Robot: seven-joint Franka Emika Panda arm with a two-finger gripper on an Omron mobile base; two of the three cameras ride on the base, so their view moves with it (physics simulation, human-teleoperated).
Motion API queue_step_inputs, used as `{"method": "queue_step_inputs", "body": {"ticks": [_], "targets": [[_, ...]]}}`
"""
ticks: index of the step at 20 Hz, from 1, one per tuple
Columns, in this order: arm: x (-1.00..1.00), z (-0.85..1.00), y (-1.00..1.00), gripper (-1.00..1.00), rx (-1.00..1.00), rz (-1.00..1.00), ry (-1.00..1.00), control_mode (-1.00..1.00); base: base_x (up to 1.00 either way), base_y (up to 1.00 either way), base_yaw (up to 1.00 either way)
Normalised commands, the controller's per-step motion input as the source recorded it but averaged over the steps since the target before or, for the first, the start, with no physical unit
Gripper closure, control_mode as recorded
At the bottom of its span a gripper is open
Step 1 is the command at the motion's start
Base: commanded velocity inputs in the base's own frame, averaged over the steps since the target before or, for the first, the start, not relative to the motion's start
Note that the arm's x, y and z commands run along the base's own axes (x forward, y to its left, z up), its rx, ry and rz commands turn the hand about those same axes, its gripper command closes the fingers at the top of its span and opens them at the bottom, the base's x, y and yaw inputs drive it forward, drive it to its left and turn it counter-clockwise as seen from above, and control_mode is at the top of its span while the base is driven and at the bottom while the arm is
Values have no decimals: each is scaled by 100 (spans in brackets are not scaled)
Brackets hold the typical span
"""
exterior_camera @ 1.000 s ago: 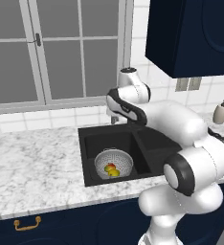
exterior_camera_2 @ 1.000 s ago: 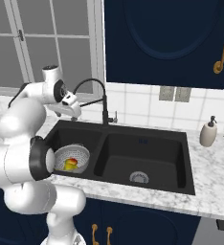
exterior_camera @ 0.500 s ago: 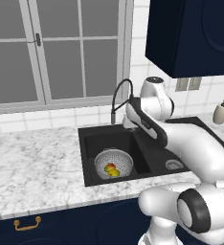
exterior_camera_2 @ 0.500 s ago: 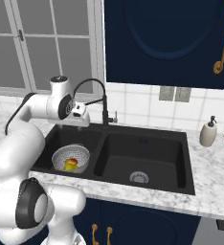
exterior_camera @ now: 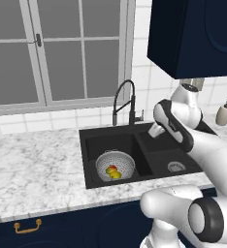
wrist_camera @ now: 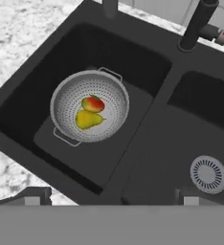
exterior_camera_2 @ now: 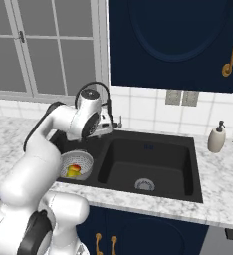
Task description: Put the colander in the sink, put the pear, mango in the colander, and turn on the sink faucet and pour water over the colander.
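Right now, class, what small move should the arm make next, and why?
Probably bring the open hand to the sink faucet's lever. The colander already sits in the sink holding the pear and mango, and no water is visibly running.

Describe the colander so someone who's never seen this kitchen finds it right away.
Start at the black double-basin sink under the window. The colander sits in its left basin: a round silver perforated bowl, the only bright thing in there, with a yellow pear and red-green mango inside.

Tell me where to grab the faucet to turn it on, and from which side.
Take the small side lever at the faucet base, not the coiled spout. It juts sideways from the upright post, so bring the open claw down from above, over the basin divider.
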Motion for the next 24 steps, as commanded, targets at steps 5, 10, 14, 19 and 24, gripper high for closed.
{"method": "queue_step_inputs", "body": {"ticks": [5, 10, 14, 19, 24], "targets": [[19, 0, -62, -100, 2, 23, -21, -100, 0, 0, 0], [33, -18, -38, -100, 11, 12, -23, -100, 0, 0, 0], [38, -6, -40, -100, 20, 11, -28, -100, 0, 0, 0], [53, -5, -23, -100, 20, 2, -31, -100, 0, 0, 0], [53, -13, -4, -100, 21, 0, -36, -100, 0, 0, 0]]}}
